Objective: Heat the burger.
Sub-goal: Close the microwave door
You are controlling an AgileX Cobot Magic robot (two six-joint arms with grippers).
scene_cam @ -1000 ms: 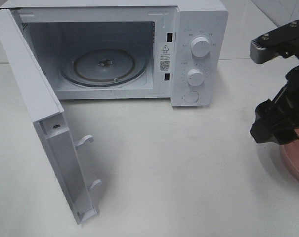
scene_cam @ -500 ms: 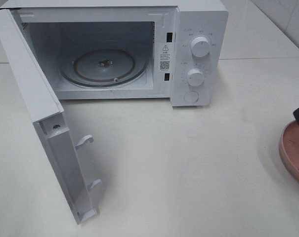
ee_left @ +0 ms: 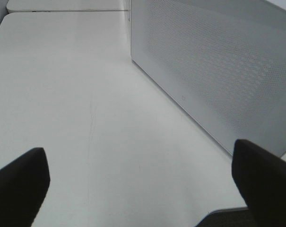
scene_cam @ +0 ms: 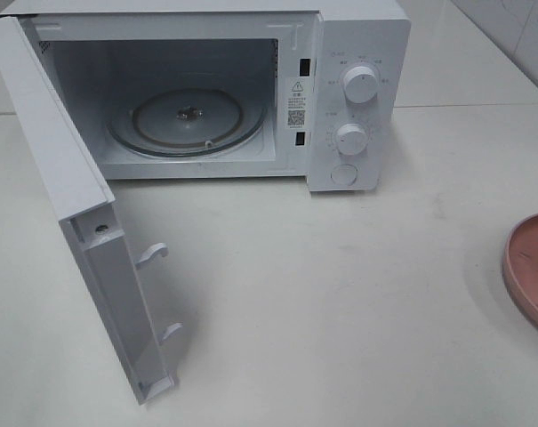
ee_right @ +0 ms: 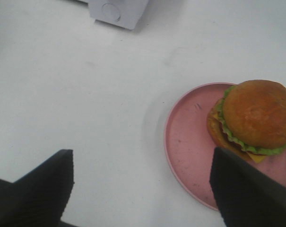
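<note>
Burger, glossy golden-brown domed bun over frilly green lettuce, a dark patty and a corner of yellow cheese, sits off-centre on a round pink plate on the white table, well apart from the white microwave oven. In the high view only a sliver of it shows at the right edge, on the plate. Microwave door stands fully swung out; the round glass turntable inside is bare. Step in hand, as judged: door-opening appears done, pick-up of the burger not yet made. Right gripper hangs above the table beside the plate, jaws spread wide, nothing between them; one dark finger overlaps the plate rim in its wrist view, contact cannot be told. Left gripper is spread as wide as it goes, empty, over bare table near the perforated outer face of the door; neither arm shows in the high view. Next move likely calls for the right jaws to be centred over the bun and lowered to straddle it, closing gently so the layers stay stacked, then a carry across to the turntable.
</note>
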